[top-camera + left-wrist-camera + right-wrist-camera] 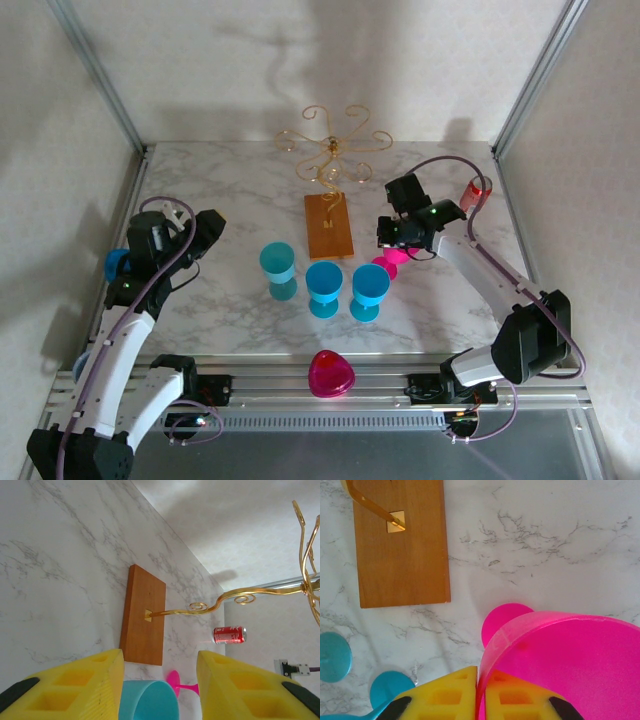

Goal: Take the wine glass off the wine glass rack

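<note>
**Operator:** Start with your right hand. What is it doing?

**Arm:** My right gripper (479,682) is squeezed narrow on the pink wine glass (560,660). My yellow fingers (452,695) pinch the rim of the bowl, one on each side of its wall.

**Operator:** And where is that glass relative to the stand?

**Arm:** It is off it. I hold it just to the right of the wine glass rack (335,150), level with the near end of its wooden base (400,545), and a strip of bare marble separates the two. The round foot (506,622) shows beyond the bowl, over the marble table (545,540). I cannot tell whether the foot touches the marble.

**Operator:** What about your left hand?

**Arm:** My left gripper (159,656) is partly open and grips nothing. It is at the left side of the table and points across toward the rack. My wrist camera shows the rim of a teal glass (150,700) low between my fingers. From above, though, the gripper is well apart from that glass.

**Operator:** Anything else around you?

**Arm:** The teal glass stands upright in a row with two blue glasses (324,283), in front of the base. A red can (229,635) stands far off by the right wall. A pink dish (331,374) sits at the near edge, by the rail.
</note>
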Controlling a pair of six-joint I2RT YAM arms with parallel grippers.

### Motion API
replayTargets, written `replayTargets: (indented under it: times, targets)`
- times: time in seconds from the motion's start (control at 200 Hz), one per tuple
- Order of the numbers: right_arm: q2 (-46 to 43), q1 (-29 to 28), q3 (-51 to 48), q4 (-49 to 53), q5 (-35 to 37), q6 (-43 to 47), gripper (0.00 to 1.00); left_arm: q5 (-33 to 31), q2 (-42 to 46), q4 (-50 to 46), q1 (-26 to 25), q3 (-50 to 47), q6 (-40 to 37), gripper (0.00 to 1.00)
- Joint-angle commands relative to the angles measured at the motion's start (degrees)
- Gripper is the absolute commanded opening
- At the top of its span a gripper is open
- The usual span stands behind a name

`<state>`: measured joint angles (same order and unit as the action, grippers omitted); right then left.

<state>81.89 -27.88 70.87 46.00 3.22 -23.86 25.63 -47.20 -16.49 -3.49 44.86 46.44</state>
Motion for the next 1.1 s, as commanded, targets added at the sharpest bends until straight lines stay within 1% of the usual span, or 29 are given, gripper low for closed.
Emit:
replayTargets:
  times: [0.0,0.245,0.761,0.906,1.096]
  targets:
    - [0.5,0.4,-0.4,-0.2,0.0,-0.8,0.12,-1.0,0.4,0.7,0.3,-0.6,-1.5,0.42]
    - [-0.5,0.4,0.0,-0.4,-0.5,-1.1,0.23,-1.0,0.3,0.7,0.3,-0.7,-1.6,0.42]
    - [-5.6,0.4,3.4,1.3,-3.1,-2.1,0.28,-0.9,0.1,1.3,0.3,-1.0,-1.3,0.42]
    - [-7.9,0.4,5.1,2.6,-3.2,-1.9,0.32,-1.0,-0.2,1.6,0.3,-1.0,-1.2,0.43]
    - [-11.3,0.5,6.2,4.4,-2.3,-1.3,0.34,-1.4,-0.8,2.6,0.2,-0.7,-1.1,0.43]
